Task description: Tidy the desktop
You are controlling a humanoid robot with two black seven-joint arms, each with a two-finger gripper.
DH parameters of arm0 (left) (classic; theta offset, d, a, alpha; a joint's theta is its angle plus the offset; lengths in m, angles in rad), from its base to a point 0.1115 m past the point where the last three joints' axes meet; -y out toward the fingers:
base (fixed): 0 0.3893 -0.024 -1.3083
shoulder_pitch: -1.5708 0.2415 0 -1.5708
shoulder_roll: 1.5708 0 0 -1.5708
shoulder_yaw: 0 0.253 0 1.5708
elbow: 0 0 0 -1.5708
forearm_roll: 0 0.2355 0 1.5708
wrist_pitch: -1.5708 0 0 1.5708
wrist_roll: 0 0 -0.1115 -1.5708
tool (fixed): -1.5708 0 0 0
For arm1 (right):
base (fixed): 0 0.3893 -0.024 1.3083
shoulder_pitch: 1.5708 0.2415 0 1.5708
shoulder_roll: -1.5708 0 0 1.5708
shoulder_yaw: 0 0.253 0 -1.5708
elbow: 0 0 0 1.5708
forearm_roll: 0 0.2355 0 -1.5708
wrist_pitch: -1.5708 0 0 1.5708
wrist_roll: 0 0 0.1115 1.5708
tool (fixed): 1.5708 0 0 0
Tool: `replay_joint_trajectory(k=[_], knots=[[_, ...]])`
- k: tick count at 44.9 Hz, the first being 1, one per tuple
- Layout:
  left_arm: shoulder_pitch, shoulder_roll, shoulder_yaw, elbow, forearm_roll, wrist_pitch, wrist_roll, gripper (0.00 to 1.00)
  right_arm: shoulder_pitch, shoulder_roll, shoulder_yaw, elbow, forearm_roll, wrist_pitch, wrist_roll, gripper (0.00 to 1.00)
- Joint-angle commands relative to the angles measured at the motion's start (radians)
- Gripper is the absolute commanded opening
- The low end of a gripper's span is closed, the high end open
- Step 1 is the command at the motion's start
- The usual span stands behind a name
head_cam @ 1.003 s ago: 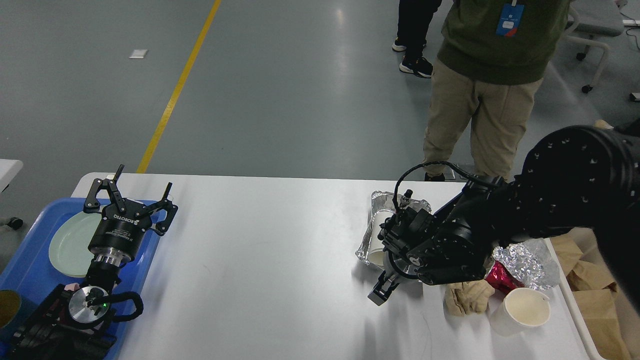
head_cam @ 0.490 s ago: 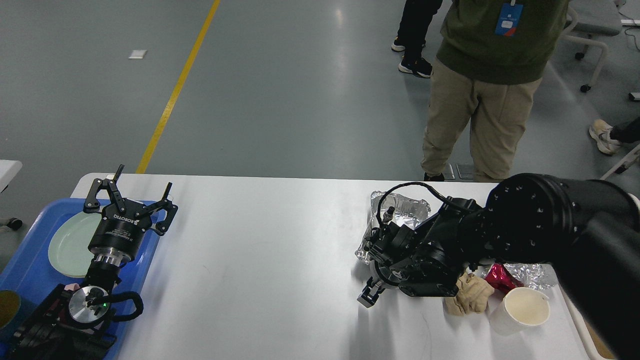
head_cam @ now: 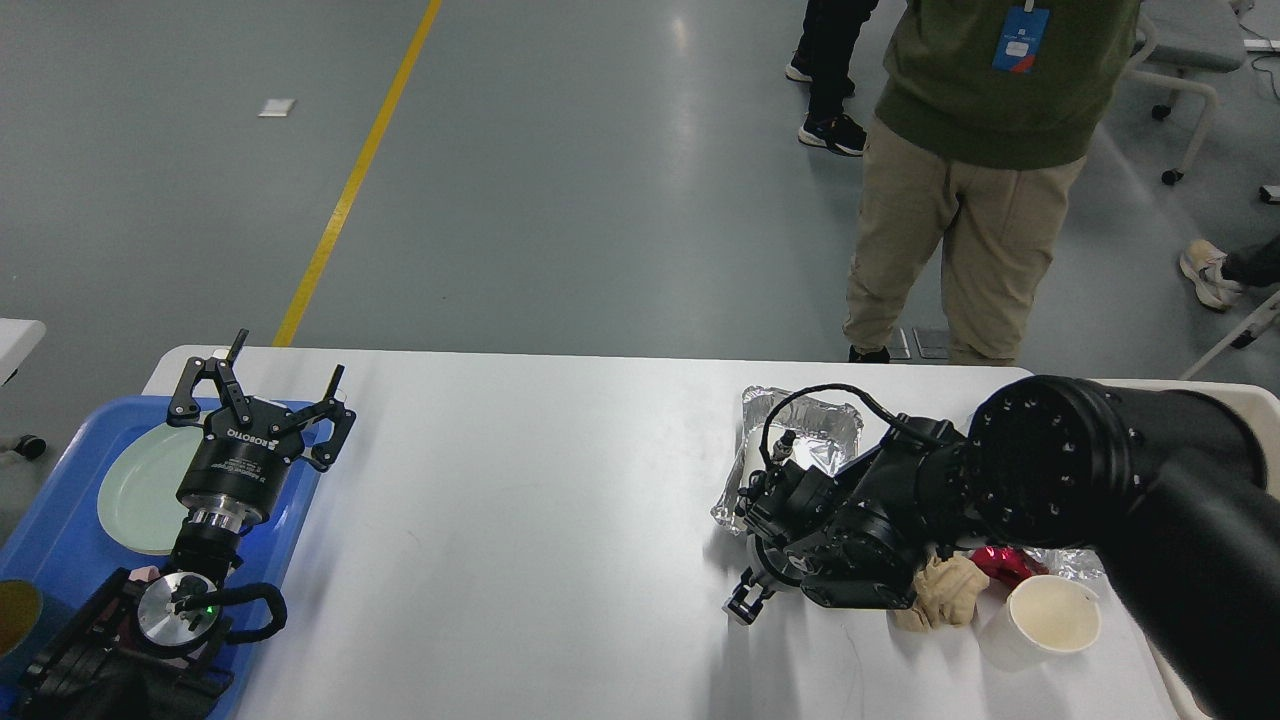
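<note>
The white desktop (head_cam: 520, 500) fills the lower half of the head view. My left gripper (head_cam: 286, 362) is open and empty, held above the blue tray's (head_cam: 50, 540) right edge at the far left. My right gripper (head_cam: 745, 598) hangs low over the desktop just in front of a sheet of silver foil (head_cam: 815, 425). Only one dark finger shows, so I cannot tell its state. To its right lie a crumpled brown paper (head_cam: 945, 592), a red wrapper (head_cam: 1000, 563), a crumpled piece of foil (head_cam: 1070, 562) and an upright white paper cup (head_cam: 1052, 617).
A pale green plate (head_cam: 135, 490) lies in the blue tray. A beige bin's rim (head_cam: 1262, 398) shows at the far right. A person in khaki trousers (head_cam: 950, 240) stands just behind the desktop's far edge.
My right arm has dropped lower and swung forward. Its gripper moved slightly left and down, and the arm now hides the paper cup that lay on the foil sheet. The left arm has not moved.
</note>
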Motion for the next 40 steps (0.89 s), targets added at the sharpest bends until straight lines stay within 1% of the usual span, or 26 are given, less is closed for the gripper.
replay_joint_trajectory(k=[1,6,8,13,16,18,20,23,24,27,32,40], knots=[[0.0,0.0,0.0,0.0,0.0,-0.001,0.0,0.96,-0.018,-0.001,0.0,-0.049,0.003,-0.002,-0.001,0.64],[0.0,0.0,0.0,0.0,0.001,-0.001,0.0,0.96,-0.019,-0.001,-0.003,-0.062,0.006,-0.002,0.0,0.63],[0.0,0.0,-0.001,0.0,0.0,-0.001,0.0,0.96,-0.019,-0.001,-0.005,-0.061,0.006,-0.002,0.0,0.59],[0.0,0.0,0.0,0.0,0.0,-0.001,0.0,0.96,-0.027,-0.001,-0.006,-0.061,0.008,-0.001,-0.001,0.45],[0.0,0.0,0.0,0.0,0.0,-0.001,0.0,0.96,-0.027,0.001,-0.005,-0.059,0.011,0.006,-0.001,0.34],[0.0,0.0,0.0,0.0,0.0,-0.001,0.0,0.96,-0.027,0.001,-0.006,-0.061,0.011,0.006,-0.001,0.25],[0.0,0.0,-0.001,0.0,0.0,-0.001,0.0,0.96,-0.027,0.001,-0.006,-0.059,0.014,0.006,-0.001,0.2],[0.0,0.0,0.0,0.0,0.0,-0.001,0.0,0.96,-0.027,0.001,-0.006,-0.056,0.017,0.009,-0.001,0.03],[0.0,0.0,0.0,0.0,0.0,0.001,0.0,0.96,-0.027,0.001,-0.005,-0.053,0.018,0.013,-0.003,0.0],[0.0,0.0,0.0,0.0,0.0,-0.001,0.0,0.96,-0.027,-0.001,-0.005,-0.053,0.034,0.013,-0.008,0.0],[0.0,0.0,-0.001,0.0,0.0,-0.001,0.0,0.96,-0.029,-0.002,-0.005,-0.052,0.093,0.012,-0.029,0.0],[0.0,0.0,0.0,0.0,0.0,-0.001,0.0,0.96,-0.021,-0.005,-0.003,-0.053,0.144,0.001,-0.028,0.0]])
